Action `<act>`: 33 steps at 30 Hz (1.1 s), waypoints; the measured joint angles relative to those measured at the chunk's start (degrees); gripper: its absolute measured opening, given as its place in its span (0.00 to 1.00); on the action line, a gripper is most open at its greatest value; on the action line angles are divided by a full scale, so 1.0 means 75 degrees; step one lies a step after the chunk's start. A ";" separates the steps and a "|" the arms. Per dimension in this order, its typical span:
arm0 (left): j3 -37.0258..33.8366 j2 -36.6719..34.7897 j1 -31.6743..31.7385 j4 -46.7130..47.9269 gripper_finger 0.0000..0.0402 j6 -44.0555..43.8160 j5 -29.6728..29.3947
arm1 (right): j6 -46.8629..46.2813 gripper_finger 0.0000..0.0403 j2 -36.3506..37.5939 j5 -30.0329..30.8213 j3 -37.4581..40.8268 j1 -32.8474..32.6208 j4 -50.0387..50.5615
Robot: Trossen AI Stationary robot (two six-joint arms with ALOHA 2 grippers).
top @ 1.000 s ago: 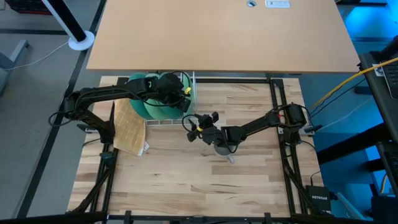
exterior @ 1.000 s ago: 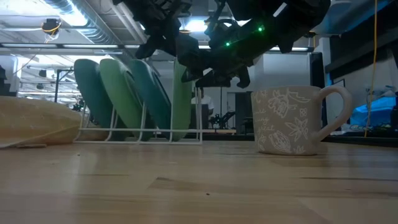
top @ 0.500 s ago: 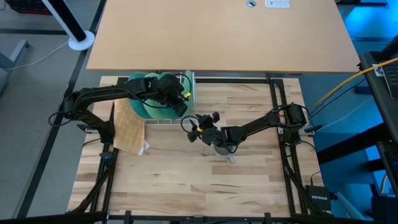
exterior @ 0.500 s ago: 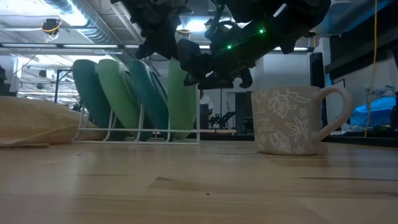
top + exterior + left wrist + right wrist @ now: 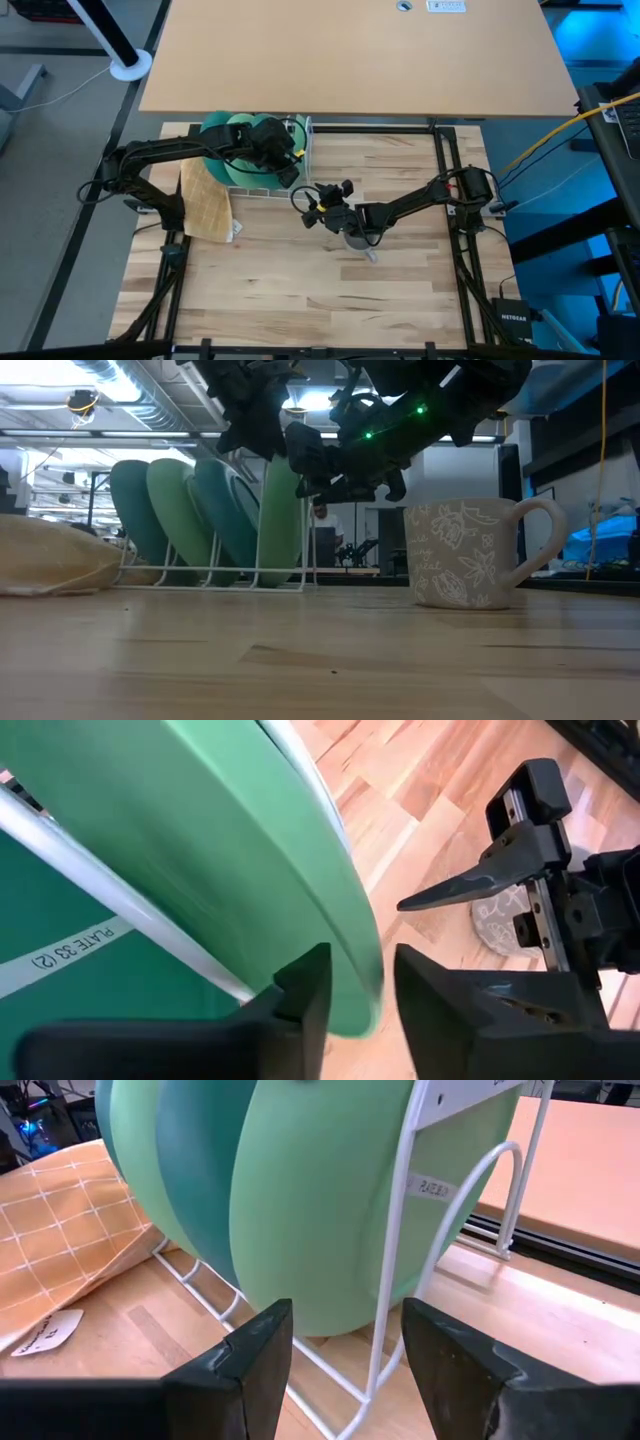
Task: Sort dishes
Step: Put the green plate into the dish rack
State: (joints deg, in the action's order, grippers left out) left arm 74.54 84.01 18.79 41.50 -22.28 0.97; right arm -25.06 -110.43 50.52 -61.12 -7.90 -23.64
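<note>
Left gripper (image 5: 355, 990) fingers opening around light green plate (image 5: 230, 840) rim (racked), right gripper (image 5: 345, 1340) fingers spread

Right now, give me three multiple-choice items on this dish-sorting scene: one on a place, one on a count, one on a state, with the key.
1. Where is the grey floral handled mug?
A. In the white wire rack
B. On the wooden table, apart from the rack
C. On the tan waffle cloth

2. How many round green plates stand in the white wire rack?
A. Two
B. Four
C. Six

3. How are the left gripper's fingers set?
A. Either side of the light green plate's rim
B. Around the mug's handle
C. Flat on the cloth

Key:
1 B: the low view shows the mug upright on the table, right of the rack.
2 B: the low view shows four plates on edge.
3 A: the left wrist view shows the rim between the fingers.
</note>
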 joint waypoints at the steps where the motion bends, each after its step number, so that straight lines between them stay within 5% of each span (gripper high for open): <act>1: 0.0000 -0.0002 0.0000 0.0001 0.27 0.0000 0.0014 | 0.0000 0.48 0.0000 0.0000 0.0000 0.0000 0.0003; 13: 0.0000 -0.0912 0.0339 0.0262 0.31 0.0096 0.0082 | 0.0378 0.48 0.0000 0.0131 0.0000 0.0000 0.0000; 19: 0.0003 -0.1467 0.0250 -0.0933 0.30 0.0385 0.0045 | 0.0385 0.48 0.0000 0.0134 0.0000 0.0000 -0.0053; 23: 0.0006 -0.1328 -0.0043 -0.1751 0.30 0.1473 0.0049 | 0.0556 0.48 0.0000 0.0137 0.0000 0.0000 -0.0064; 33: 0.0006 -0.0585 -0.0164 -0.1586 0.29 0.4343 -0.0315 | 0.1476 0.48 0.0394 0.0304 0.0000 -0.0153 0.0034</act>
State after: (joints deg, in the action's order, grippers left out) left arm 74.59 79.62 17.56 29.60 10.29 -1.39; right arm -13.99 -107.48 52.80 -61.12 -9.05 -23.39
